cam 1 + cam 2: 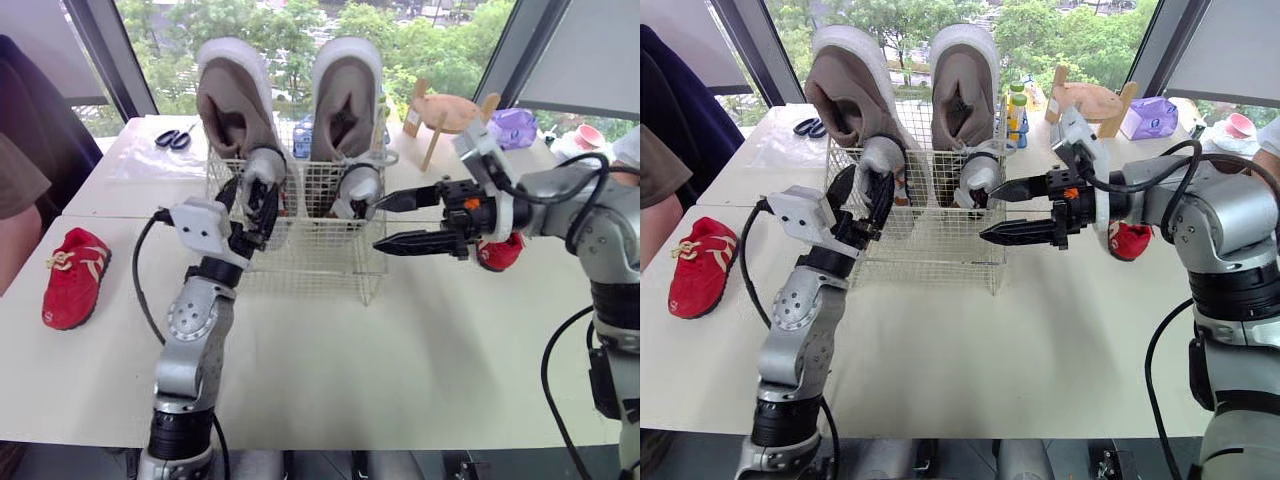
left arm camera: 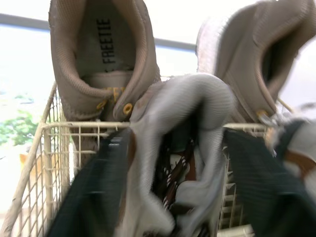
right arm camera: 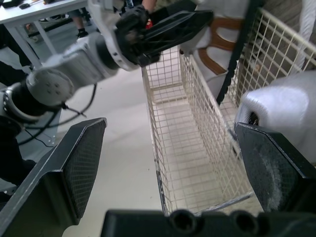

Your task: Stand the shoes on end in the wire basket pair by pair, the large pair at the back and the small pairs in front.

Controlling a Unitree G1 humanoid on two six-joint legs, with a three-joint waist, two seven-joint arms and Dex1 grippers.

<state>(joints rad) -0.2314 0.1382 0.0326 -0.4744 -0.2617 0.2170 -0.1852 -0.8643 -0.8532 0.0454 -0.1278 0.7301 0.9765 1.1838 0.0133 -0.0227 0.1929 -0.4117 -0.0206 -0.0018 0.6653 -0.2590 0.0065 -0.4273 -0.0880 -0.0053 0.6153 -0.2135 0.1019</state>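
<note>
Wire basket (image 1: 300, 258) just ahead of both grippers. Large beige pair (image 1: 235, 100) upright at its back, "FREETE" readable on one insole. Left gripper (image 1: 255, 197) opening around small grey shoe (image 1: 263, 165), lower part hidden by the fingers. Right gripper (image 1: 400, 222) spread, empty — red shoe (image 1: 497, 258) partly hidden behind it.

My left arm (image 1: 190, 335) is silver-grey metal in rounded segments. It has a ring of small screws on the joint cover and a white, boxy wrist, and a black cable (image 1: 140, 275) loops off it. My right arm (image 1: 590, 215) matches, with an orange mark (image 1: 470, 204) at the wrist. My left gripper (image 1: 250, 205) and right gripper (image 1: 380, 223) have long, tapered black fingers with textured pads (image 3: 84, 163).
</note>
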